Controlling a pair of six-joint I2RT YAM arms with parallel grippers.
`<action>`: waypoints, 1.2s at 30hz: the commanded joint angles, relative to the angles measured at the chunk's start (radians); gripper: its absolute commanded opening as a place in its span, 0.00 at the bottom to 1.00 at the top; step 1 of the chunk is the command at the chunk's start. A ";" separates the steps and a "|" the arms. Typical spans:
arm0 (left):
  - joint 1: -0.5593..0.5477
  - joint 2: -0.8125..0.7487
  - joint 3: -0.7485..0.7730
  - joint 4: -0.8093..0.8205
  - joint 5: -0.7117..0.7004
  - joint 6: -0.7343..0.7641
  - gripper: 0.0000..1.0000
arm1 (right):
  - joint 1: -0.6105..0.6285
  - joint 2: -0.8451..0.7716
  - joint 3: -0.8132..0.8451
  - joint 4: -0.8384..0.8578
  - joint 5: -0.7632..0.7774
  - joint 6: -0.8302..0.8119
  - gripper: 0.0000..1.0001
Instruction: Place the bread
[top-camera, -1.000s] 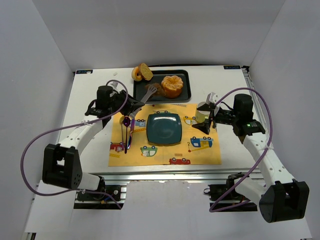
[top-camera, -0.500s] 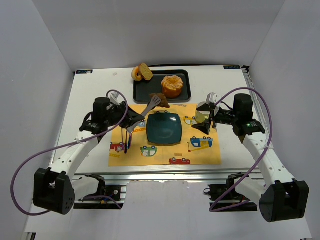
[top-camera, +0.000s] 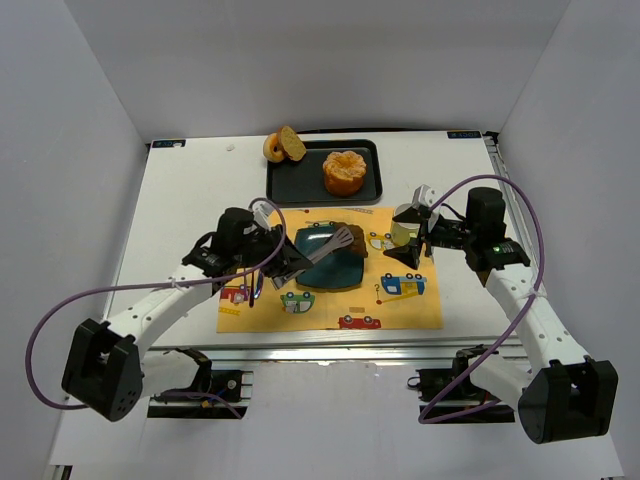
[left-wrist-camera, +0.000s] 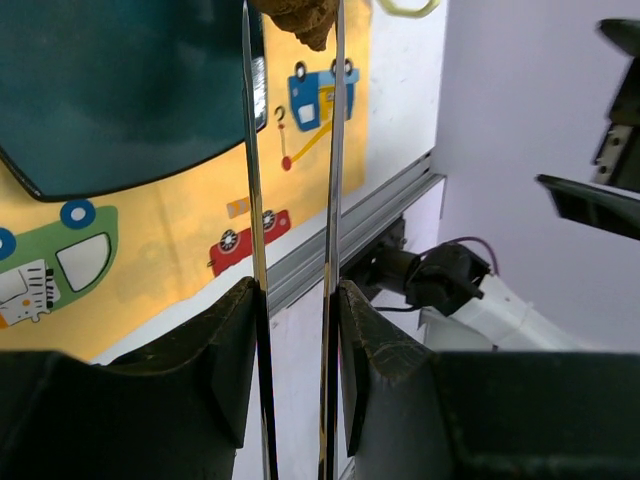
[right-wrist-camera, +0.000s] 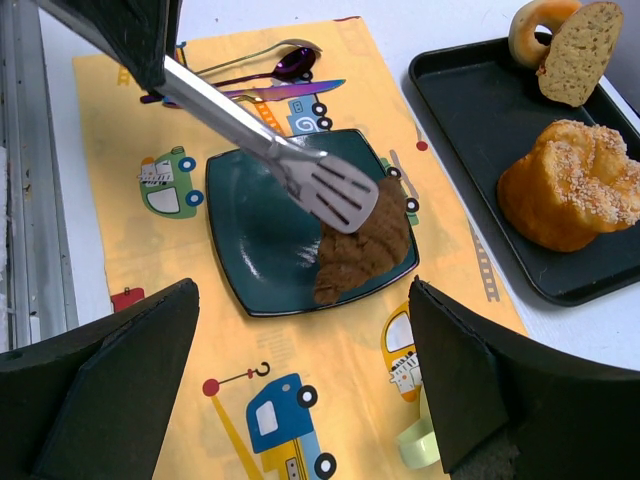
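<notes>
The bread is a small dark brown lumpy piece over the right corner of the teal plate. It is pinched between the tips of metal tongs. I cannot tell if it touches the plate. My left gripper is shut on the tongs' two blades, and the bread shows at their tips. In the top view the left gripper is left of the plate, with the tongs reaching over it. My right gripper is open and empty, right of the plate.
A black tray at the back holds the orange bun. A ring donut with a sliced roll sits at its back left corner. A pale green cup stands by the right gripper. Cutlery lies on the yellow placemat.
My left arm has carried the bread in the tongs from the tray, toward me and to the right, to over the teal plate. The right arm has not moved.
</notes>
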 joint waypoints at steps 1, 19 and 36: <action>-0.029 0.021 0.022 0.006 -0.016 0.036 0.00 | -0.005 -0.016 0.036 -0.008 -0.005 -0.005 0.89; -0.064 0.084 0.097 -0.123 -0.088 0.110 0.00 | -0.003 -0.040 0.001 0.001 -0.001 0.001 0.89; -0.064 0.035 0.114 -0.186 -0.157 0.112 0.52 | -0.005 -0.053 -0.011 0.001 -0.012 0.002 0.89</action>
